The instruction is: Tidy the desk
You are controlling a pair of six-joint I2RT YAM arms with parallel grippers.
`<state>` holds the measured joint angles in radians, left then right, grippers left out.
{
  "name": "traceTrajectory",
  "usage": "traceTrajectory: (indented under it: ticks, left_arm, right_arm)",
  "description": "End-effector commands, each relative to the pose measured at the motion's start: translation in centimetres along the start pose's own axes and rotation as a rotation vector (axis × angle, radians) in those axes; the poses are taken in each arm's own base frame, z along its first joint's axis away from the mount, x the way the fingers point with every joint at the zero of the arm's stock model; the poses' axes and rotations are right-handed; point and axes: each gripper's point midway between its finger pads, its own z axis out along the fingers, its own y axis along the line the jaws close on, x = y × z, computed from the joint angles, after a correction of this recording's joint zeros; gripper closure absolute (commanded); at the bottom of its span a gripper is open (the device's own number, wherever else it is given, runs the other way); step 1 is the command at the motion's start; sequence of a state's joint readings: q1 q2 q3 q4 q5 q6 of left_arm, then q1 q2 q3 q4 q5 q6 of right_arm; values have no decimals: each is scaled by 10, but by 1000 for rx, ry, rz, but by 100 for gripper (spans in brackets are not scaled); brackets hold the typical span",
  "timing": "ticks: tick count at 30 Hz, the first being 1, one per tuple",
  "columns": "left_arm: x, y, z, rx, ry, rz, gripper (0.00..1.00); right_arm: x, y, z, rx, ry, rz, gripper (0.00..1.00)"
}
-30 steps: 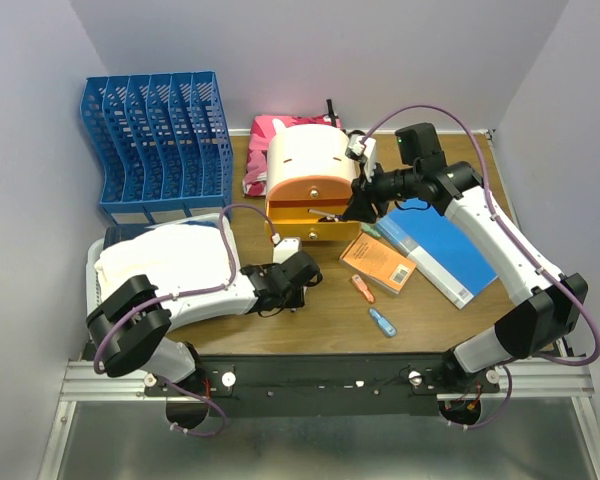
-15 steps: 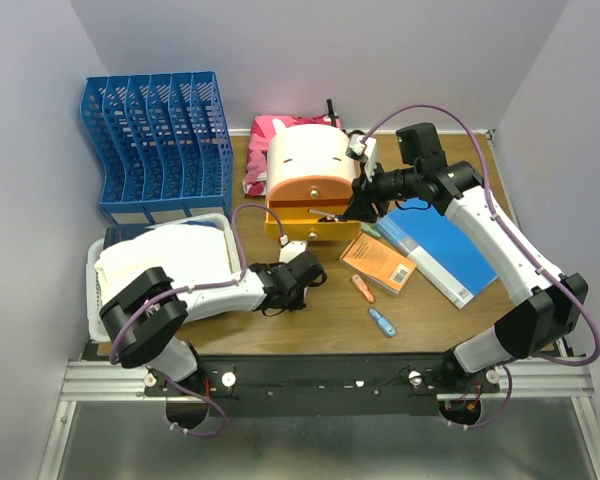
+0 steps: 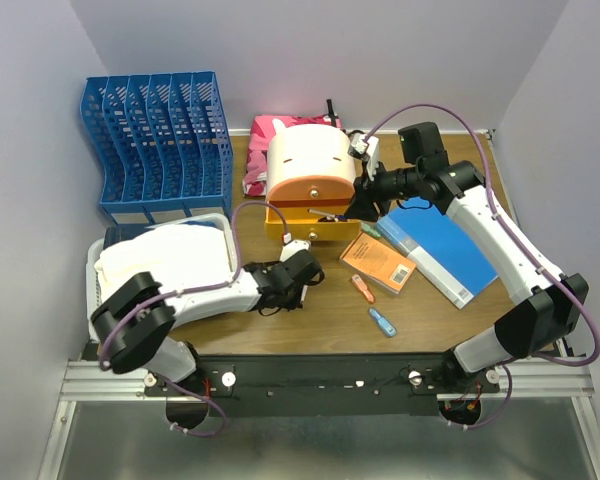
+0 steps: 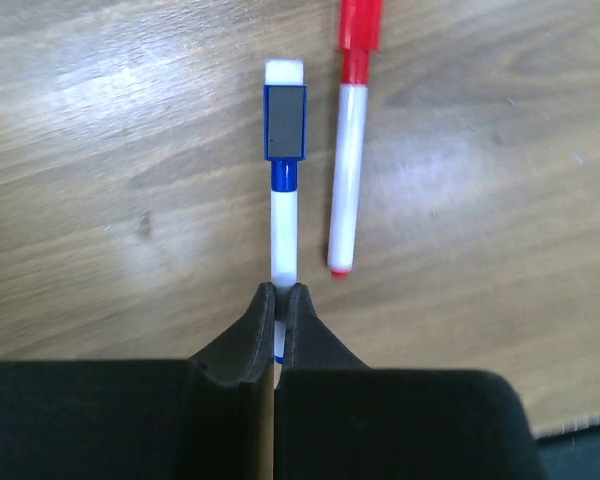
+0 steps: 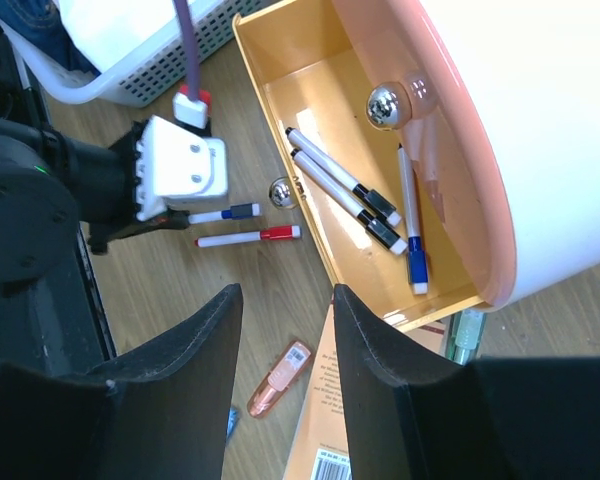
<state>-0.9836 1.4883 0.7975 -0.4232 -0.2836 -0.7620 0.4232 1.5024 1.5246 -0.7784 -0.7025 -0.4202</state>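
While three markers (image 5: 345, 190) are lying in the open yellow drawer (image 5: 310, 90), the organizing is, by my judgement, only partly done. Two more markers are lying loose on the table (image 4: 100, 200), near the drawer front. An orange booklet (image 3: 378, 262), a blue folder (image 3: 440, 250), a small orange item (image 3: 362, 288) and a small blue item (image 3: 382, 321) are also lying loose on the wood to the right.

I am pinching the blue marker (image 4: 283, 190) with my left gripper (image 4: 279, 300). The jaws are pressed nearly together on the rear end of its barrel. The marker is lying flat on the wood, not yet lifted, with its capped end pointing away from me. The red marker (image 4: 347, 160) is lying just beside it, parallel and apart from it, outside my grip.

I am holding my right gripper (image 5: 285, 300) above the drawer's open end. Its jaws are standing about half apart and are carrying nothing.

The table is lying directly beneath the left gripper, whose fingertips are down at its surface. It is lying well below the right gripper. What is left, as I judge it, is lifting this marker, stowing both markers, then sorting the loose items.
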Motion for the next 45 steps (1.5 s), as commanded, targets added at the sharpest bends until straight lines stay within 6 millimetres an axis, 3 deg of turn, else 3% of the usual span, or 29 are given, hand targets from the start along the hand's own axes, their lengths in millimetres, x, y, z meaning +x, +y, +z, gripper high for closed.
traceTrajectory:
  ticks: [1, 8, 12, 16, 18, 19, 26, 29, 38, 41, 45]
  left_arm:
    - [-18, -4, -38, 124, -97, 103, 100]
    - [-36, -17, -111, 371, -260, 278, 100]
    - [-53, -10, -141, 374, -344, 420, 100]
    - [-88, -1, -169, 317, -417, 612, 100]
    - [-107, 6, -168, 281, -426, 738, 100]
    - [-125, 9, -178, 302, -445, 750, 100]
    - [-189, 12, -161, 300, -408, 999, 100]
    - [-206, 7, -151, 307, -386, 1051, 100]
    - [-228, 0, -123, 292, -374, 1060, 97]
    - [-229, 2, -114, 273, -363, 1056, 87]
    - [-232, 3, -106, 255, -359, 1021, 64]
  right_arm:
    - [2, 20, -3, -100, -18, -18, 50]
    - [8, 38, -6, -203, -11, -48, 50]
    - [5, 40, -10, -223, -3, -81, 50]
    - [6, 40, -19, -232, 34, -164, 50]
    - [7, 41, -22, -237, 43, -195, 50]
    - [8, 42, -22, -243, 46, -197, 50]
    - [13, 48, -21, -274, 39, -207, 50]
    - [17, 47, -20, -266, 46, -203, 49]
    - [29, 50, -17, -275, 57, -190, 49]
    - [34, 52, -15, -296, 58, -187, 49]
    - [39, 53, -10, -323, 63, -199, 48]
